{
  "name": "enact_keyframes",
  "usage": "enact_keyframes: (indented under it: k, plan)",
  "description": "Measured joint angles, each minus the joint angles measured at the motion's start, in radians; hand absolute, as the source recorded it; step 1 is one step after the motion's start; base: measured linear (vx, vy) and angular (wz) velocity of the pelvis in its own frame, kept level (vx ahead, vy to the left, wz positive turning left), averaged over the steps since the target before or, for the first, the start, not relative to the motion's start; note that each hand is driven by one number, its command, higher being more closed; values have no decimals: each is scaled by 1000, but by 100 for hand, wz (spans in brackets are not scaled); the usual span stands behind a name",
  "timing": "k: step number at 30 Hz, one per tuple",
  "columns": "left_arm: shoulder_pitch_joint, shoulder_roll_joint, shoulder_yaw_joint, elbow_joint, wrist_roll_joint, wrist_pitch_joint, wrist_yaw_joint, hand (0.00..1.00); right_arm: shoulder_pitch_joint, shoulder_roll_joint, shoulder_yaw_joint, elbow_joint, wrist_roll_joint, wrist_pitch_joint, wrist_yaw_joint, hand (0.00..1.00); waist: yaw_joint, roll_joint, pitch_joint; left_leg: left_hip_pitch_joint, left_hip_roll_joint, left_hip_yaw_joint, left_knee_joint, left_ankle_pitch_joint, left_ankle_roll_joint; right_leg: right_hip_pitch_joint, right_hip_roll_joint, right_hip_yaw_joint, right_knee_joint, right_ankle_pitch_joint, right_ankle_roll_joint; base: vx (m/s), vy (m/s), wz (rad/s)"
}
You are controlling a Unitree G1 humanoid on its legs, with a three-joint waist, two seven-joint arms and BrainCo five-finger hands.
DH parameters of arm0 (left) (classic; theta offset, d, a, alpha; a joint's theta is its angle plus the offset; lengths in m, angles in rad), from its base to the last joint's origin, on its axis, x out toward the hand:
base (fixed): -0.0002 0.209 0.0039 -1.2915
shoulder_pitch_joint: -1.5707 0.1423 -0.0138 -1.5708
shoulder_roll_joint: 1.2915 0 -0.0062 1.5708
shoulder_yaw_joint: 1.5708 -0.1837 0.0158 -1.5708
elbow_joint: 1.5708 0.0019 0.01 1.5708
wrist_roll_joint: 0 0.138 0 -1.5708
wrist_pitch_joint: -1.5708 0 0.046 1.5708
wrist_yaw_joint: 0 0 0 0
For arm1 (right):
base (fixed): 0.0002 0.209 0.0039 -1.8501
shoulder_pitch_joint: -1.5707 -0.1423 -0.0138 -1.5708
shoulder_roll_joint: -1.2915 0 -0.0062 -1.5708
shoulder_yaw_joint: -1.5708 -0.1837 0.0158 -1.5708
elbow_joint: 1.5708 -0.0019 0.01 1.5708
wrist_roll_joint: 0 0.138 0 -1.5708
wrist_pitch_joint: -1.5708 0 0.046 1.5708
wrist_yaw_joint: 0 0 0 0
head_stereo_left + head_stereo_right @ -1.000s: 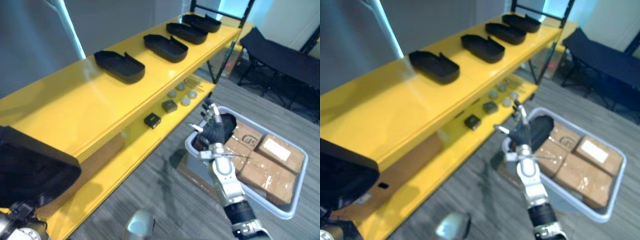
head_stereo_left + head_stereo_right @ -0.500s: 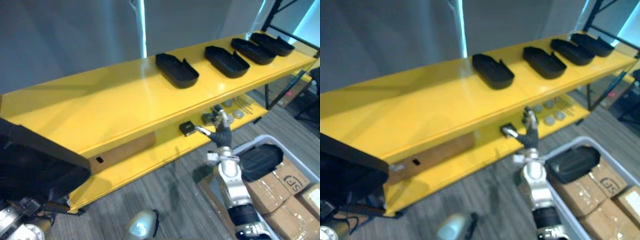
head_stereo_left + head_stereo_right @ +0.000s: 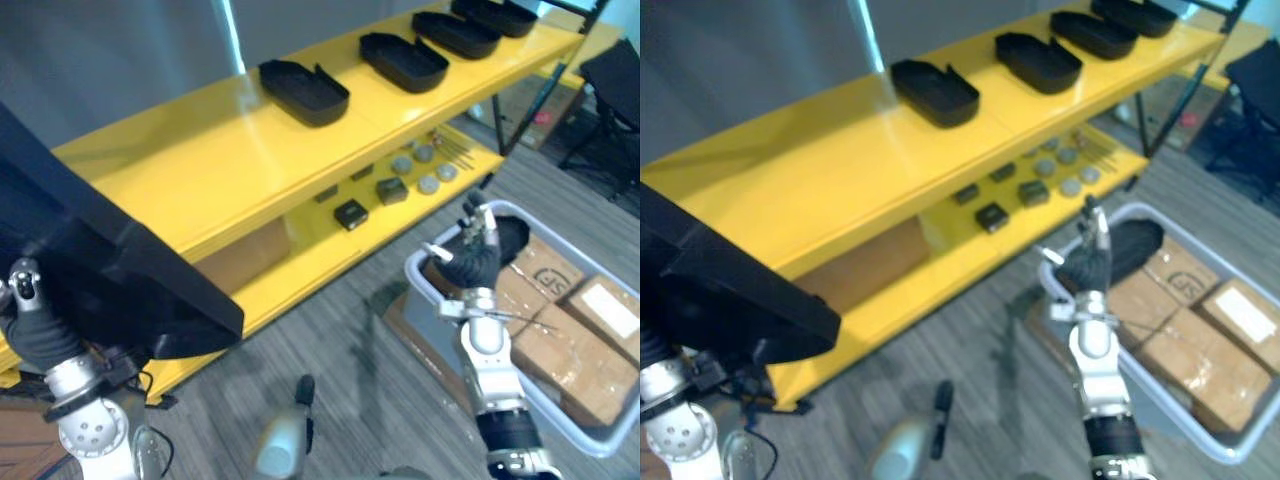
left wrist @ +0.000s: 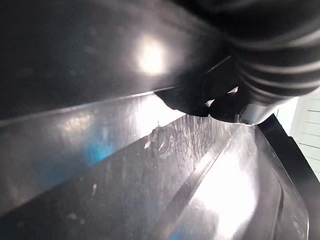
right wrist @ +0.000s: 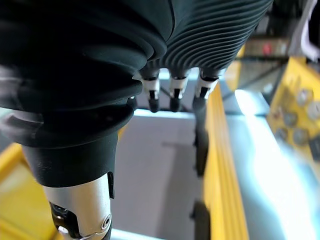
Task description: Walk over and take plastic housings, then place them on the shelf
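yellow shelf [image 3: 180,170], black housings [image 3: 303,92], right hand [image 3: 470,265] fingers spread by bin [image 3: 595,443] (labelled boxes [image 3: 560,350]), left hand [image 3: 35,330] under large housing [image 3: 100,270], grip unclear

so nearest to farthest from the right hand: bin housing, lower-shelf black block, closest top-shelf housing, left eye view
From the right hand:
1. bin housing, just behind it
2. black block, on the lower shelf
3. top-shelf housing, up left

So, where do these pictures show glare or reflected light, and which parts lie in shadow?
Left wrist view: bright glare patches on the glossy black housing, which is very close to the camera. Left eye view: a pale sheen on the yellow shelf top beside the nearest shelved housing; the back of the lower shelf lies in shadow under that top board.
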Motion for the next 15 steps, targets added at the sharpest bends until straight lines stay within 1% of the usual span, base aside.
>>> enact_keyframes:
  k: [2,3,6,7,8,10,11,12,13,14,15]
  plan:
    - [-16,0,-15,0,3,0,2,100,0,0,-3,-15,0,-18,14,0,-10,-1,5,0,0,0,-13,14,-1,-9,-4,1,10,1,4,6,-10,-3]
    - [-18,0,-18,0,7,0,3,100,0,2,-3,-18,0,-24,23,0,-21,-3,6,3,-3,1,-19,18,4,-10,-9,1,12,0,5,0,0,0]
    - [-17,4,-32,5,37,1,4,100,5,2,-4,-17,1,-36,48,0,-25,-4,8,17,-15,4,-25,16,6,-6,-23,2,19,-8,11,33,0,-2]
    - [-16,5,-34,5,40,1,3,100,5,2,-3,-17,2,-46,59,0,-26,-5,10,16,-20,5,-19,10,12,-5,-31,2,23,-12,15,49,20,3]
    - [-13,5,-34,5,40,1,2,100,6,2,-4,-18,2,-49,69,0,-26,-7,18,17,-28,5,4,-10,13,8,-39,-1,27,-18,18,36,29,5]
    - [-3,5,-30,4,40,1,0,100,9,2,-4,-17,4,-50,76,0,-25,-10,31,15,-36,5,53,-45,16,31,-47,-6,27,-31,11,29,22,4]
    - [16,6,-22,3,41,1,-5,100,17,6,-4,-17,12,-51,78,0,-22,-22,38,6,-47,13,112,-86,19,50,-59,-9,28,-47,2,67,55,1]
    - [34,6,-13,-3,41,1,-14,100,24,12,-3,-17,26,-58,78,0,-20,-35,45,-6,-48,33,187,-128,38,69,-71,-16,30,-55,-2,115,91,1]
    - [50,6,-2,-7,42,-1,-27,100,40,18,-4,-18,41,-67,76,0,-20,-39,50,-18,-46,56,296,-197,64,94,-77,-24,47,-64,-18,199,102,3]
    - [63,8,9,-6,43,-6,-37,100,63,18,-4,-23,42,-78,74,0,-22,-28,52,-19,-36,57,379,-286,52,85,-82,-18,171,-63,-31,221,144,9]
    - [71,20,16,-7,59,-7,-40,100,83,20,-4,-23,42,-82,75,0,-23,-32,53,-10,-36,46,414,-323,61,30,-109,20,315,-30,-86,198,126,12]
